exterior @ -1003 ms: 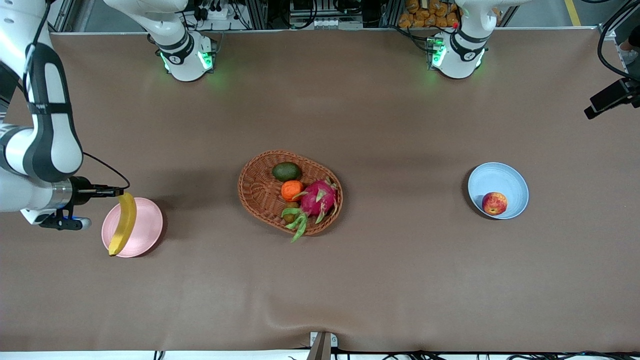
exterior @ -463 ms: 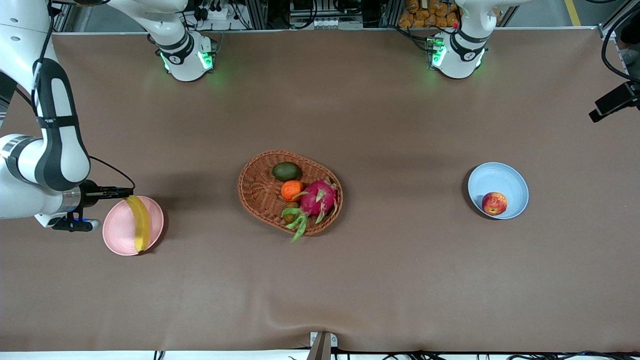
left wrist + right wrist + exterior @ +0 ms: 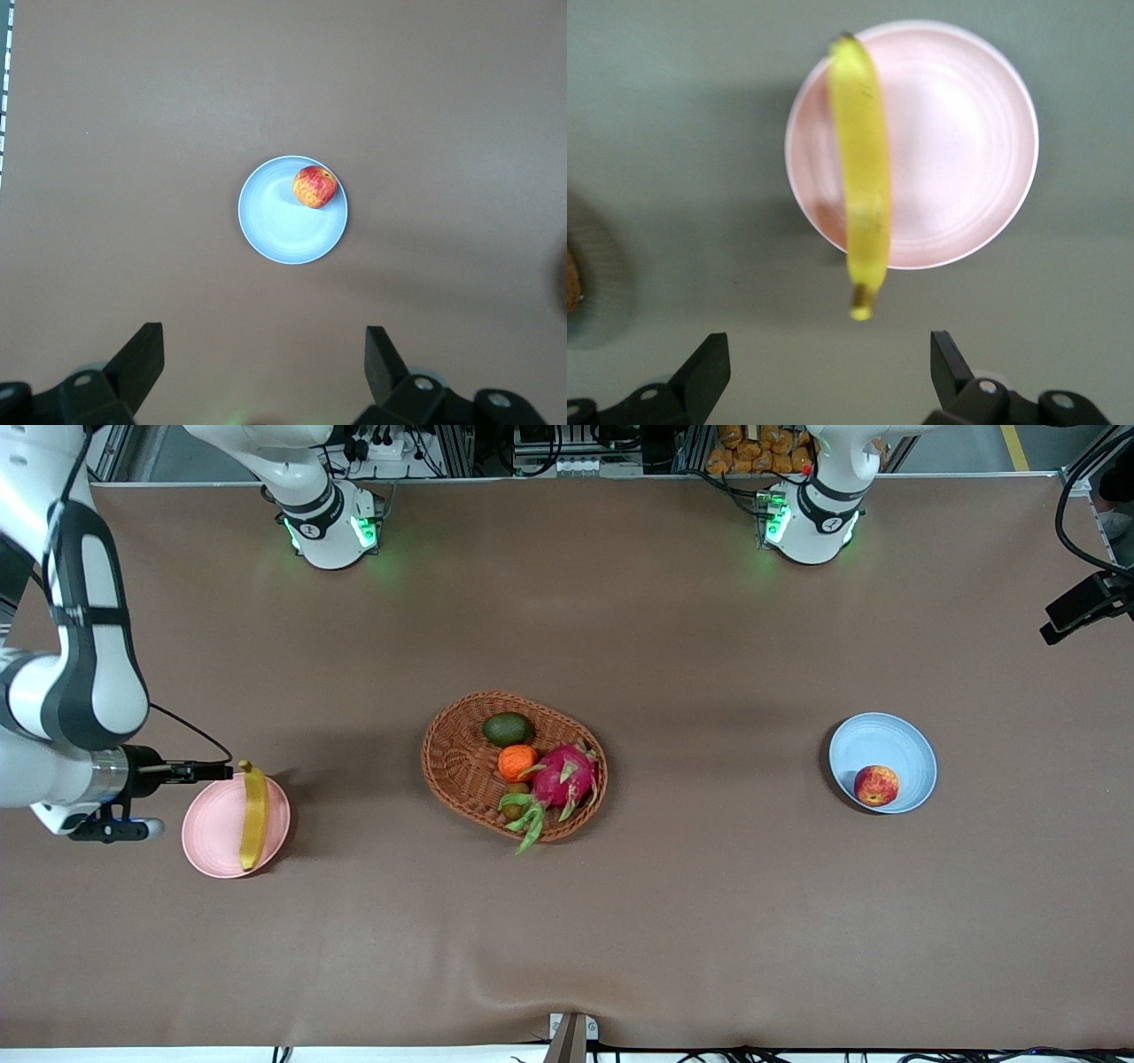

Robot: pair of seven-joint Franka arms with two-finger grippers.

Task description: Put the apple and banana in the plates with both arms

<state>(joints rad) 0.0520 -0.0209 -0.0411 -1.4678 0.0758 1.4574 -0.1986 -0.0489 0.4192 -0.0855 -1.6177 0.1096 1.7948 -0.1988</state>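
The wicker basket (image 3: 514,766) sits mid-table, and everything else is placed from it. Toward the right arm's end of the table lies the pink plate (image 3: 213,841), a little nearer the front camera than the basket, with wide bare cloth between the two; the plate lies close to that end of the table, so the free room is mostly on its basket side and toward the front camera. The banana (image 3: 253,816) lies across the plate on the basket side, one tip at the rim, the stem end poking out on the side away from the front camera. The right gripper (image 3: 208,771) hangs well above the banana and the plate, its fingers (image 3: 709,370) spread wide and clear of the fruit, holding nothing. A second ago it pinched the banana's stem end with the fruit hanging slanted over the plate; now the fruit is released and lies straighter on the plate, and the gripper stands apart from it. Toward the left arm's end, well apart from the basket, the blue plate (image 3: 886,753) holds the apple (image 3: 876,786) against its rim nearest the front camera, unchanged. The left gripper (image 3: 266,359) waits high over the blue plate, fingers wide apart and empty. No readable writing shows anywhere.
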